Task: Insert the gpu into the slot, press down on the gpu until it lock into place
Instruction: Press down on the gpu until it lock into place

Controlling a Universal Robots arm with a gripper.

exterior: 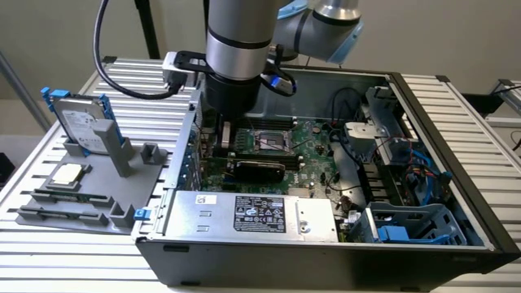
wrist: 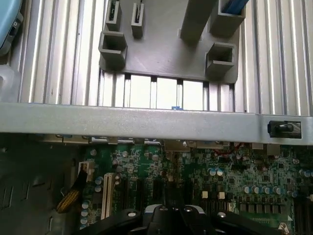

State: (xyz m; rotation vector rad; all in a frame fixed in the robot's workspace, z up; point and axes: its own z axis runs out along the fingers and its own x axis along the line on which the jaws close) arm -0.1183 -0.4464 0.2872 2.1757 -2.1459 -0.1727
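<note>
While the end effector (wrist: pixel 172 213) hangs closed and empty over the motherboard (exterior: pixel 313 137), the gpu (exterior: pixel 258 167) sits near it.

Small flat black rectangular gpu card with dark shroud (exterior: pixel 257 168): on the board, just below frame centre.
It lies level, long axis running left to right across the exterior view, resting on the green circuit board (exterior: pixel 313 137). Top face is dark and slightly glossy. Whether it is locked down cannot be determined.
</note>
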